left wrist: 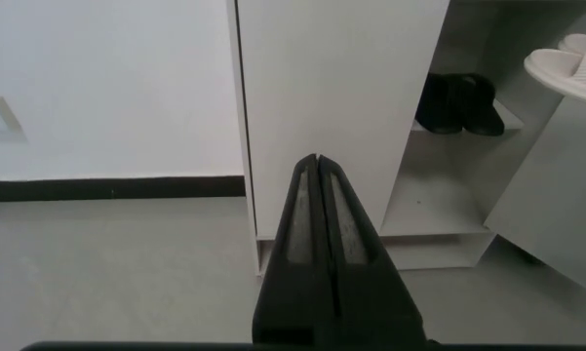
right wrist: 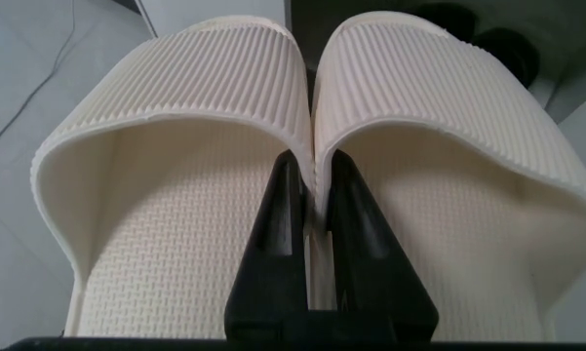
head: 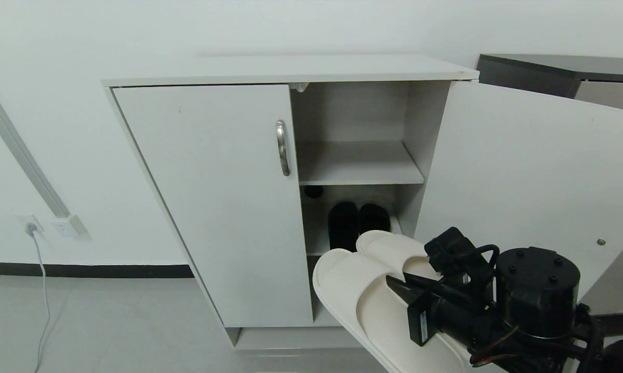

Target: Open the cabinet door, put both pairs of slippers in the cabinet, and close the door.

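Note:
The white cabinet [head: 207, 197] has its right door [head: 523, 176] swung open and its left door shut. A black pair of slippers [head: 358, 220] rests on the lower shelf, also seen as black slippers [left wrist: 458, 102]. My right gripper [right wrist: 316, 200] is shut on the cream pair of slippers [head: 373, 290], pinching the two inner edges together, toes pointing toward the opening just in front of the lower shelf. The cream slippers [right wrist: 312, 127] are held side by side. My left gripper [left wrist: 318, 166] is shut and empty, low in front of the shut left door.
A middle shelf [head: 358, 166] inside the cabinet is bare. A metal handle [head: 283, 147] sits on the left door. A wall socket with a cable [head: 31, 228] is at the left. A dark cabinet [head: 560, 72] stands at the back right. Grey floor [left wrist: 117, 263] lies open at the left.

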Controlling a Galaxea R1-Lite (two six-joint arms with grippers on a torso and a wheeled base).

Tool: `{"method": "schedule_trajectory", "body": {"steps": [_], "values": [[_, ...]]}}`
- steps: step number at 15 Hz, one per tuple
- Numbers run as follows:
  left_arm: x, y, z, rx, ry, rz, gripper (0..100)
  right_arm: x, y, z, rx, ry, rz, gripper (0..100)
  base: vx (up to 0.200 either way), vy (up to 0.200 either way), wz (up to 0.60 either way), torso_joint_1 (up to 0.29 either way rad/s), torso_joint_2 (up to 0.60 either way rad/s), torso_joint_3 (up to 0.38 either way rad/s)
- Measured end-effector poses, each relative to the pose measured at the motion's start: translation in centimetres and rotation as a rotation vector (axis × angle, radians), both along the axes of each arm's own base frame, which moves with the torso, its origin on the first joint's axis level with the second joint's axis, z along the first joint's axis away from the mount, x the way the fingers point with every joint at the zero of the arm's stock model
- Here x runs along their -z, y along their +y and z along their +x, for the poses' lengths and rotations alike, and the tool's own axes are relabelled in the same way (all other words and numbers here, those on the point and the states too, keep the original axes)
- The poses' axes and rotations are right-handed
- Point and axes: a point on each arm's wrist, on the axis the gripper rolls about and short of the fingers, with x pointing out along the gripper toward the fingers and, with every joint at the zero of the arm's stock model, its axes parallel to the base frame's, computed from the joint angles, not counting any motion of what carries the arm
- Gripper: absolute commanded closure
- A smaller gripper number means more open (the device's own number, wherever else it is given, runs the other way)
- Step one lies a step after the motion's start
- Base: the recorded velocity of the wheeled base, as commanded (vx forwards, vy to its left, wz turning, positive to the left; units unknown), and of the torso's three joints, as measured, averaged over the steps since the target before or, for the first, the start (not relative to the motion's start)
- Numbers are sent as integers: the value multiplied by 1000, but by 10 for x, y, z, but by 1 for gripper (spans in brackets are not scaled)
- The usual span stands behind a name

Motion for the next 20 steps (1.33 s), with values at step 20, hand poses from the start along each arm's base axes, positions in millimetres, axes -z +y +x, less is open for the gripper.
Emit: {"method": "schedule_trajectory", "body": {"steps": [20], "values": [[0,0,0,3,-1,0,100,7,4,1,-6,3,-35,100,0,20,-30,1,11,10]]}}
